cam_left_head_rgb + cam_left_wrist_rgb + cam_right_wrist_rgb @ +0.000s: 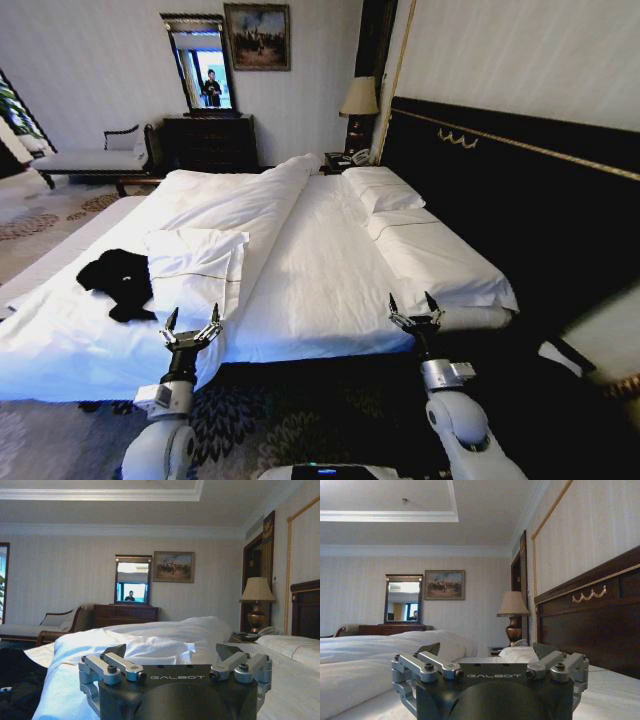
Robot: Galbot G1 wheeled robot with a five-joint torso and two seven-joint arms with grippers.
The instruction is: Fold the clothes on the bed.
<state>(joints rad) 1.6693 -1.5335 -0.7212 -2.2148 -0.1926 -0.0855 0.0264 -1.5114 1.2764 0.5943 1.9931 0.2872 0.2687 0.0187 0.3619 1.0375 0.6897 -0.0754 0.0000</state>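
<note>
The black T-shirt lies crumpled on the bed, lettering hidden, ahead and left of the left gripper, whose fingers stand apart. The right gripper, also spread, hovers at the bed's near edge, well apart from it.

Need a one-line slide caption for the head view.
Both grippers, left and right, open at the near edge of the bed, black T-shirt crumpled to the left, untouched.

Head looks down on bed; wrists (seemingly low) face across it.
</note>
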